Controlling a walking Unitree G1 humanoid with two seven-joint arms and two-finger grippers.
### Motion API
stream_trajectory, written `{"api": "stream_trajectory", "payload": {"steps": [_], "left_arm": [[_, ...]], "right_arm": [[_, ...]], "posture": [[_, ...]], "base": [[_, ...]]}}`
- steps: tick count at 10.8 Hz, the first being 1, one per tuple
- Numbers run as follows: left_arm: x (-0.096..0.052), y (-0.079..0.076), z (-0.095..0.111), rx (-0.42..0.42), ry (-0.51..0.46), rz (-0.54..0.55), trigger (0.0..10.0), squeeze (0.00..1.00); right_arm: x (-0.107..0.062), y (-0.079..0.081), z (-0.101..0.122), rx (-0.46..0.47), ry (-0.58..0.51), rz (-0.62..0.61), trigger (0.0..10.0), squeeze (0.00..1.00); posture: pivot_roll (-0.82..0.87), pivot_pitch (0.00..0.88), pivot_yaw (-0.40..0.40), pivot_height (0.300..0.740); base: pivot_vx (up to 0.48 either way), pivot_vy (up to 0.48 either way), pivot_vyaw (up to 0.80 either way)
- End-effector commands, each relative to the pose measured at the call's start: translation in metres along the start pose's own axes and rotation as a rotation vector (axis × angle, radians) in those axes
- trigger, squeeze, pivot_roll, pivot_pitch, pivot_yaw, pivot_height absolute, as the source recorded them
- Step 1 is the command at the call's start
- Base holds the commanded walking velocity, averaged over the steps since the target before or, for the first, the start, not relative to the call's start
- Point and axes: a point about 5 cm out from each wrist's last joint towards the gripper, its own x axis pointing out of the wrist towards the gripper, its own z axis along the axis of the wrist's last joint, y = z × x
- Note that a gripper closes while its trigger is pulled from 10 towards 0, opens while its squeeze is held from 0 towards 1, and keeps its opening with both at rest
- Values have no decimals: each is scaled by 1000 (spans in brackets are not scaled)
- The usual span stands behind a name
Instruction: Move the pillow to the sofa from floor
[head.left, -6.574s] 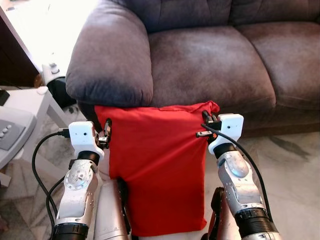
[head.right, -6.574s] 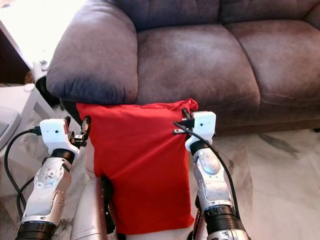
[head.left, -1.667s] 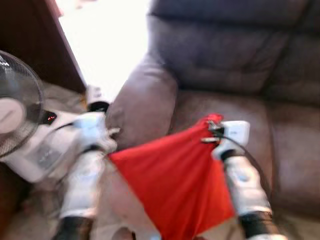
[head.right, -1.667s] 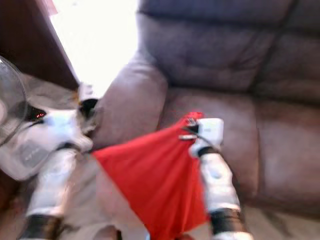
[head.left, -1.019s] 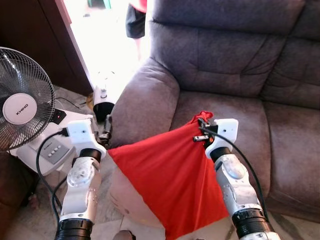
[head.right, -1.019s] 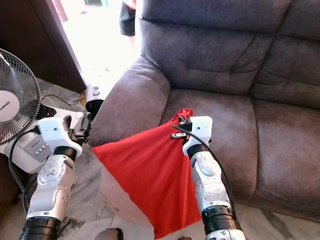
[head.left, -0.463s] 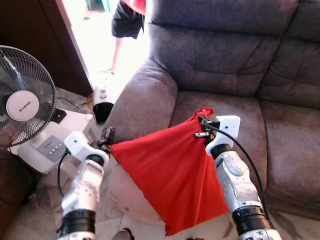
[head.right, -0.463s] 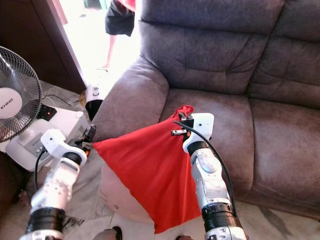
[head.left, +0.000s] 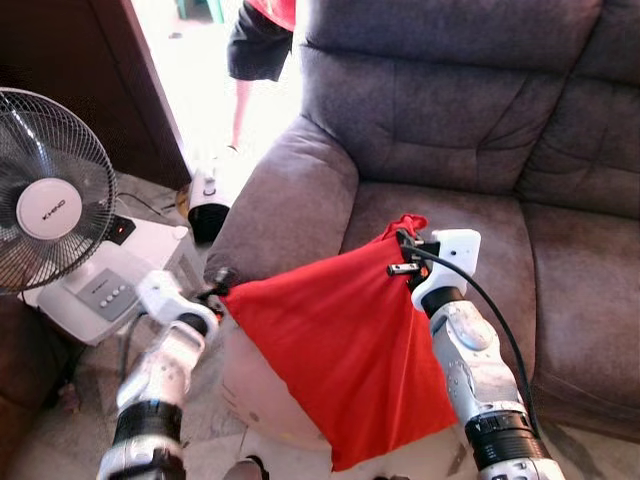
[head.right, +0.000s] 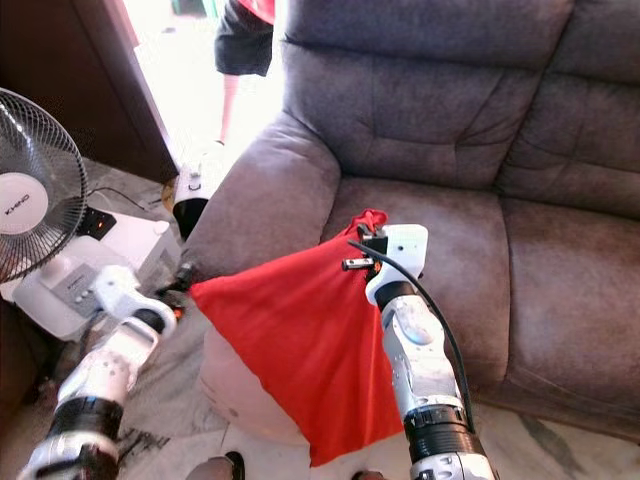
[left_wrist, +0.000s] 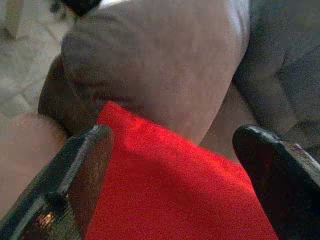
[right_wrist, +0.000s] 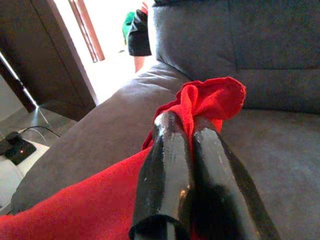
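Observation:
The red pillow (head.left: 340, 350) hangs tilted in front of the grey sofa (head.left: 450, 120), its upper corner over the seat cushion. My right gripper (head.left: 405, 245) is shut on that bunched upper corner, with the fabric pinched between the two black fingers (right_wrist: 170, 175). My left gripper (head.left: 213, 288) sits low by the pillow's left corner, next to the sofa armrest (head.left: 285, 200). In the left wrist view its fingers (left_wrist: 75, 170) stand wide apart, open, with the red corner (left_wrist: 165, 180) lying between them.
A standing fan (head.left: 50, 205) and a white box with buttons (head.left: 100, 285) are at my left. A white appliance (head.left: 205, 195) sits by the armrest. A person (head.left: 260, 40) stands in the bright doorway. A pale pink rounded thing (head.left: 255, 385) lies under the pillow.
My left arm has risen higher and drawn to the left. The right gripper and the pillow's top corner have moved up. The person in the doorway has shifted slightly.

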Motion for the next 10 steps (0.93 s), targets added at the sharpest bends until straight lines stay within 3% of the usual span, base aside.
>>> {"api": "stream_trajectory", "payload": {"steps": [1,2,5,10], "left_arm": [[1,9,-3,19,19,37,10000,973],[3,12,-4,39,18,65,10000,0],[6,22,-14,-7,29,137,10000,0],[11,18,-21,-83,-3,141,10000,0]], "right_arm": [[6,5,44,-23,-184,34,10000,0],[4,4,44,-26,-184,33,10000,0],[2,2,51,-16,-194,28,10000,0],[-9,-1,53,-26,-184,19,10000,0]], "posture": [[87,174,4,739],[84,181,2,739],[68,197,-2,739],[24,226,-9,739]], "base": [[0,0,0],[0,0,0],[0,0,0],[0,0,0]]}}
